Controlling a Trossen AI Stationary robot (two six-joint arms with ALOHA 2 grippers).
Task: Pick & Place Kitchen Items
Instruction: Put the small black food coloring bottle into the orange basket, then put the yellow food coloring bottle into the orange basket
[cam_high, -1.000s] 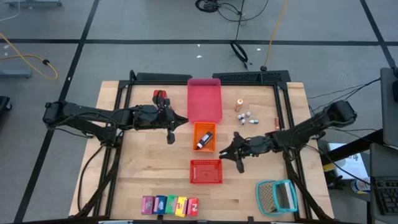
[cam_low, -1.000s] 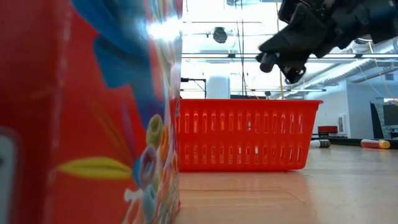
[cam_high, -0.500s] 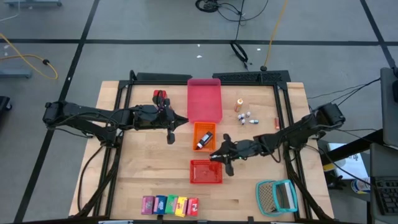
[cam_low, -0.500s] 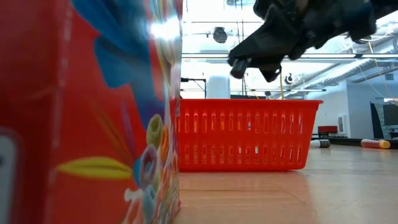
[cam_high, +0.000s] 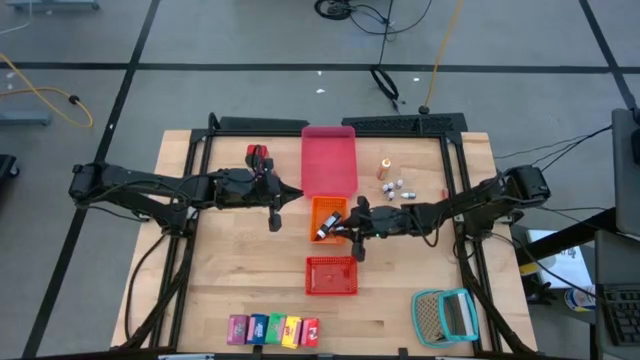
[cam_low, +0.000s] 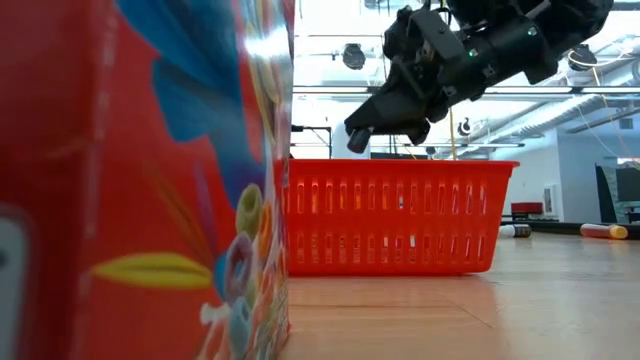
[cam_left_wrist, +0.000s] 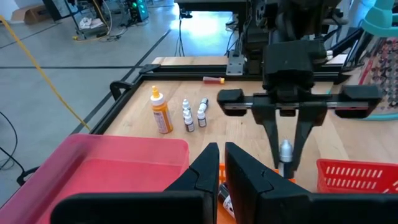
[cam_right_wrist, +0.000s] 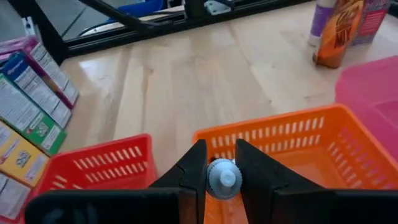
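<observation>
While the left gripper (cam_high: 276, 212) waits shut and empty beside the pink tray (cam_high: 329, 160), the right gripper (cam_high: 352, 230) jaws pinch a white-capped bottle (cam_right_wrist: 223, 177) above the orange basket (cam_high: 318, 208), probably for release there

1. A flat pink plastic tray (cam_high: 329, 158) lies at the far middle of the light wooden table (cam_high: 225, 275)
2. A small orange plastic basket with slotted walls (cam_high: 317, 209) touches the near edge of the pink tray
3. A red plastic basket with slotted walls (cam_high: 331, 276) stands nearer, apart from the orange one
4. A teal-framed mesh item (cam_high: 446, 315) lies at the near right corner
</observation>
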